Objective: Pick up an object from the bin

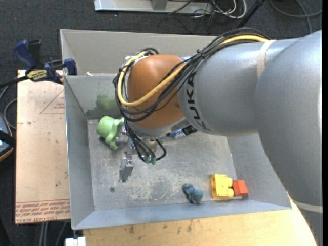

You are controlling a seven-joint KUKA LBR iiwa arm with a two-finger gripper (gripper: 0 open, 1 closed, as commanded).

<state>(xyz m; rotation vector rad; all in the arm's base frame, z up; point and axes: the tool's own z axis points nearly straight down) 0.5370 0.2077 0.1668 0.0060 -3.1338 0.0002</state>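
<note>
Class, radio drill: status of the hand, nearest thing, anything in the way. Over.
Hand low over bare bin floor, left side. Green lump close beside it, not held. Blue-grey lump and yellow-orange block apart by front wall, nothing blocking.

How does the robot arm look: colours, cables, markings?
The arm is thick, rounded, grey, with black KUKA lettering. A rounded orange cover caps the wrist, with black and yellow cables looped over it. The end effector is small, grey metal.

Toward five o'clock lies a yellow block (pixel 221 185), an orange block (pixel 240 188) touching its three o'clock side. A blue-grey lump (pixel 192 193) sits near its nine o'clock. Cables (pixel 225 1) lie tangled at twelve o'clock.
</note>
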